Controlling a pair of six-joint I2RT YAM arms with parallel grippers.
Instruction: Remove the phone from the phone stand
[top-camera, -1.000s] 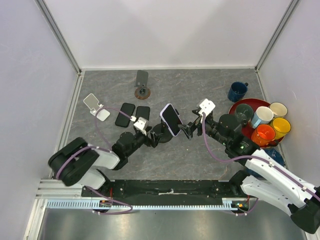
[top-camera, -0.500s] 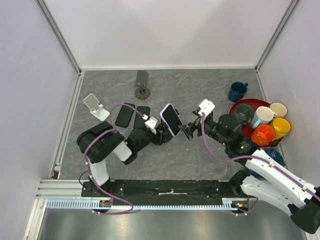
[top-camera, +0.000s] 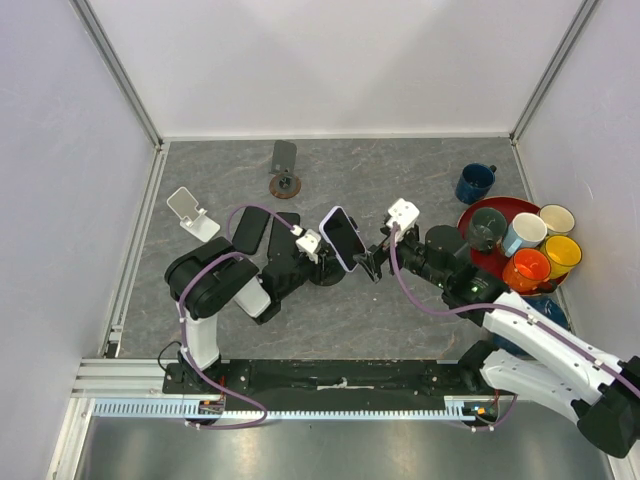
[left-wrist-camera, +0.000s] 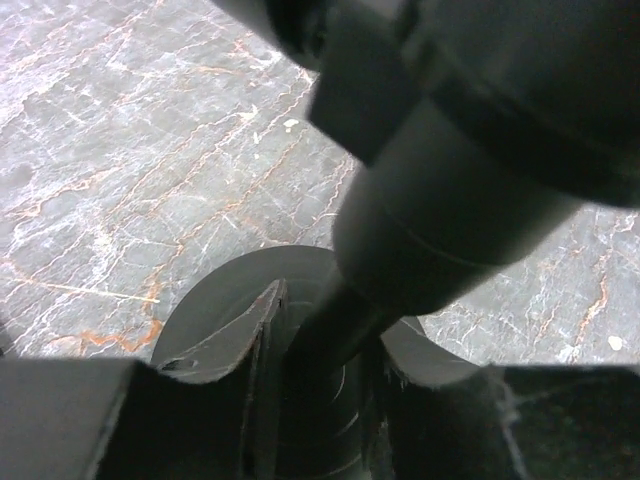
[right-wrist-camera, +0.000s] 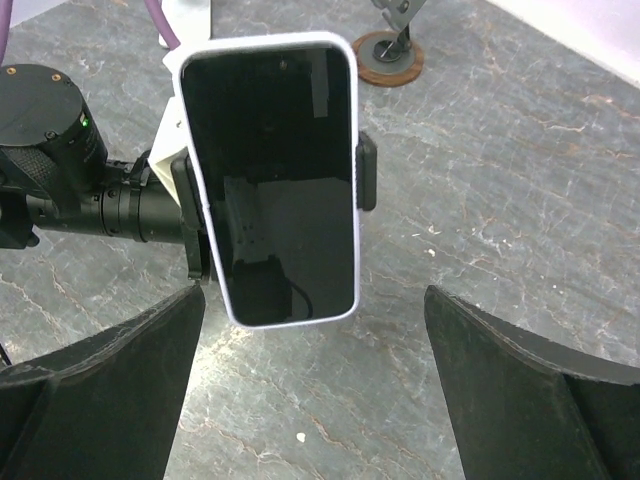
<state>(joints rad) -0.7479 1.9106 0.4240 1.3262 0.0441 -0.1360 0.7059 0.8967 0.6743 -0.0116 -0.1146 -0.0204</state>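
Note:
A phone (top-camera: 342, 238) with a pale lilac edge and a dark screen sits clamped in a black phone stand (top-camera: 325, 270) mid-table. In the right wrist view the phone (right-wrist-camera: 272, 180) faces me, held by the stand's side clamps (right-wrist-camera: 366, 172). My left gripper (top-camera: 318, 262) reaches in from the left, shut on the stand's black stem (left-wrist-camera: 420, 230) just above the round base (left-wrist-camera: 205, 305). My right gripper (top-camera: 373, 262) hangs open just right of the phone. Its fingers (right-wrist-camera: 110, 370) spread wider than the phone and touch nothing.
Two dark phones (top-camera: 250, 228) lie flat left of the stand, near a white stand (top-camera: 190, 212). Another stand with a brown base (top-camera: 285, 172) is at the back. A blue mug (top-camera: 476, 183) and a red tray (top-camera: 505, 204) of cups sit at the right.
My left arm swung right to the stand and its jaws closed round the stem. My right gripper edged a little left toward the phone, still open.

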